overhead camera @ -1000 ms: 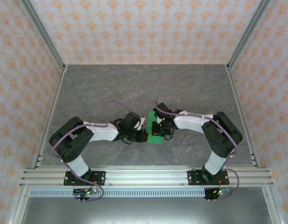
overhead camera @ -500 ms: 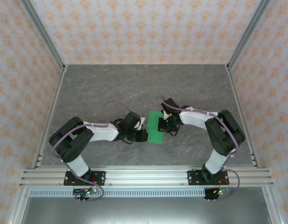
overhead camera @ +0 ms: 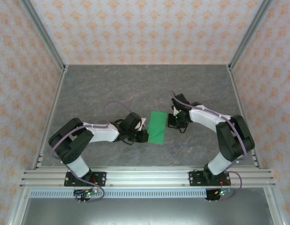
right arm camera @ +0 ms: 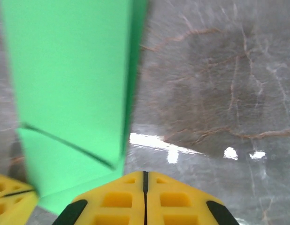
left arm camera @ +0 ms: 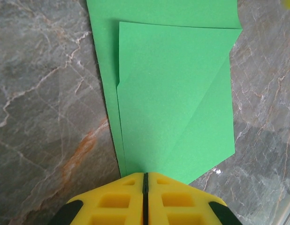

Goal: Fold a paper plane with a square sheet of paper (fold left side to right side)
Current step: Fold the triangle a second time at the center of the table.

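1. The folded green sheet of paper (overhead camera: 157, 127) lies flat on the table (overhead camera: 112, 89) between our arms.
2. Our left pincer (left arm camera: 145, 176), closed, meets its edge.
3. Our right pincer (right arm camera: 145, 174), closed and empty, sits just beside it.

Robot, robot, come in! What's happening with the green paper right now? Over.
Left gripper, jaws shut, at the edge of the green paper. Right gripper, jaws shut, beside it. Paper folded, flat on the table. Nothing in the way. Over.

Robot lab cell: aluminium-profile frame (overhead camera: 145, 177), patterned panel walls (overhead camera: 145, 28), marble-look tabletop (overhead camera: 112, 84).
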{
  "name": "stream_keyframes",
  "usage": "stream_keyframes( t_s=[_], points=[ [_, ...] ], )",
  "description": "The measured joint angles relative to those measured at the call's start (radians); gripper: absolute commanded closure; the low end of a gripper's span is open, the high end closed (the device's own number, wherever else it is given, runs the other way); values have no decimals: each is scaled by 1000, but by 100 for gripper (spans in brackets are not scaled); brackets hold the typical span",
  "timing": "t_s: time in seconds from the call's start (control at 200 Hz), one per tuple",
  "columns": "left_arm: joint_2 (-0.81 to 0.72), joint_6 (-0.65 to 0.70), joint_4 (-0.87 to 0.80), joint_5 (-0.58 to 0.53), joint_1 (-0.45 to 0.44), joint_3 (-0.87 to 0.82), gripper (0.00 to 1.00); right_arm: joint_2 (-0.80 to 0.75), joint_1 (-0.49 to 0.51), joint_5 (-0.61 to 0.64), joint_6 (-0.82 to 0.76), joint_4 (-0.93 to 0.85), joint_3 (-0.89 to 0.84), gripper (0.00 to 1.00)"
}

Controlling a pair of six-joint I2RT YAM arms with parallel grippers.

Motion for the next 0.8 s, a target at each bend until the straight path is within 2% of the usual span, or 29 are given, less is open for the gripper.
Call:
stream_keyframes(
  t_s=[0.17, 0.43, 0.801],
  points=[
    [-2, 0, -6, -5, -2, 0, 91, -69, 50, -65, 35, 44, -1, 91],
    [-2, 0, -15, -7, -2, 6, 91, 71, 106, -144, 89, 141, -3, 92],
    [-2, -1, -61, -3, -2, 57, 91, 152, 106, -127, 94, 145, -2, 92]
  ],
)
